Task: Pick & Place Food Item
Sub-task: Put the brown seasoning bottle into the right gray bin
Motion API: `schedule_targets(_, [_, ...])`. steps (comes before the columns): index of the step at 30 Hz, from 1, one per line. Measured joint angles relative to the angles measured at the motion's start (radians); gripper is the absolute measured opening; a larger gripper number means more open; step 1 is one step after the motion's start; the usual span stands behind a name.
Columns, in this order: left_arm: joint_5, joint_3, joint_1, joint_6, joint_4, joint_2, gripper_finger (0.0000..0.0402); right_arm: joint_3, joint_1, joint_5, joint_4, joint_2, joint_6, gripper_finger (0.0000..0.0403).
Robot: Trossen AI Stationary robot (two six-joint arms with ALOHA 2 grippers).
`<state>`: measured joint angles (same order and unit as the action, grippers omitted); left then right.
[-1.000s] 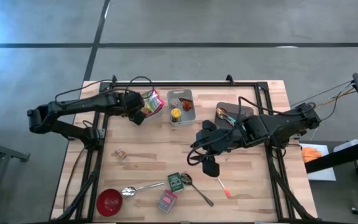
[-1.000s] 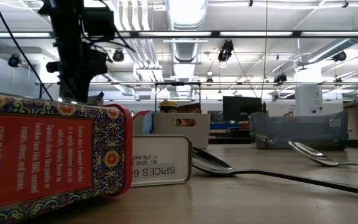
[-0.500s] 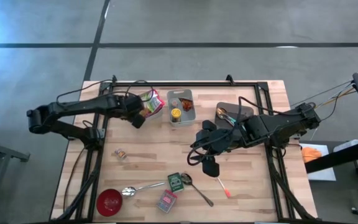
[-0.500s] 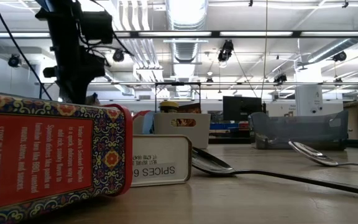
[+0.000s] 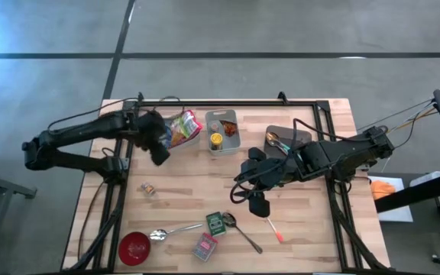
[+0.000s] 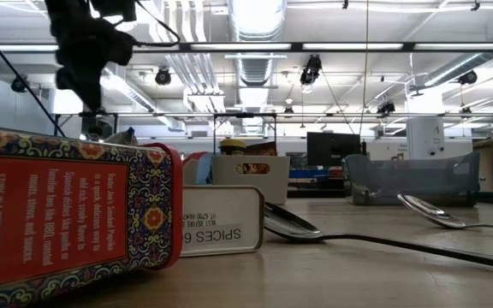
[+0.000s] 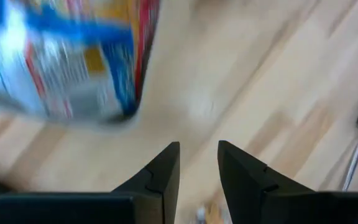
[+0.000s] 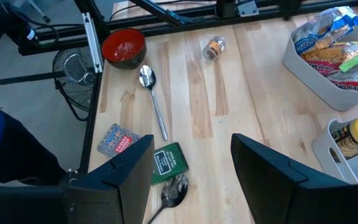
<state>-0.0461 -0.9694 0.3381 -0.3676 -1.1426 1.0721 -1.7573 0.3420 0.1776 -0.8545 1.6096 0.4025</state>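
A colourful snack bag (image 5: pixel 183 126) lies in a white bin (image 5: pixel 195 136) at the table's far left. It shows blurred in the left wrist view (image 7: pixel 73 56). My left gripper (image 5: pixel 159 155) hovers just left of and nearer than the bin, pointing steeply down. Its fingers (image 7: pixel 197 149) stand a little apart, with bare wood and a small blurred jar in view between them. My right gripper (image 5: pixel 258 205) hangs half open over the middle of the table, its fingers (image 8: pixel 191 149) holding nothing.
A second bin holds a yellow-lidded jar (image 5: pixel 216 140), and a grey tray (image 5: pixel 289 137) stands to its right. A small jar (image 5: pixel 147 189) lies at the left. Near the front edge are a red bowl (image 5: pixel 134 247), spoons (image 5: pixel 176 229), a green tin (image 5: pixel 217 222) and a patterned tin (image 5: pixel 205 246).
My left gripper has drawn back from the snack bin toward the table's left and near edges, rising and rolling at the wrist as it went. The gap between its fingers looks unchanged. My right arm has kept still.
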Motion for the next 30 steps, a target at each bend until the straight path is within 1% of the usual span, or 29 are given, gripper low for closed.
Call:
schedule_targets(4, [0.008,0.011,-0.069,-0.041,-0.141,0.000,0.0112,0.000,0.000,0.000,0.000,0.000,-0.002,0.0212])
schedule_targets(6, [0.008,0.021,-0.093,-0.154,-0.197,0.001,0.0112,0.000,0.000,0.000,0.000,0.000,-0.002,0.0212])
schedule_targets(8, [0.008,0.032,-0.111,-0.289,-0.221,0.002,0.0112,0.000,0.000,0.001,0.000,0.000,-0.002,0.0212])
schedule_targets(10, [0.007,0.045,-0.136,-0.381,-0.230,0.003,0.0112,0.000,0.000,0.005,-0.001,0.000,-0.002,0.0212])
schedule_targets(18, [0.001,0.118,-0.206,-0.619,-0.219,0.003,0.0112,0.000,0.000,0.007,-0.009,0.000,-0.001,0.0212])
schedule_targets(20, [0.002,0.140,-0.218,-0.672,-0.220,0.003,0.0112,0.000,0.000,0.008,-0.012,-0.001,-0.026,0.0212])
schedule_targets(24, [-0.004,0.192,-0.260,-0.881,-0.210,0.003,0.0112,0.000,0.000,0.008,-0.059,-0.012,-0.092,0.0212])
schedule_targets(27, [-0.043,0.228,-0.306,-1.039,-0.149,0.003,0.0112,0.000,0.000,0.007,-0.120,-0.027,-0.114,0.0212])
schedule_targets(30, [-0.084,0.255,-0.359,-1.139,-0.041,0.003,0.0116,0.000,0.000,0.006,-0.171,-0.042,-0.120,0.0212])
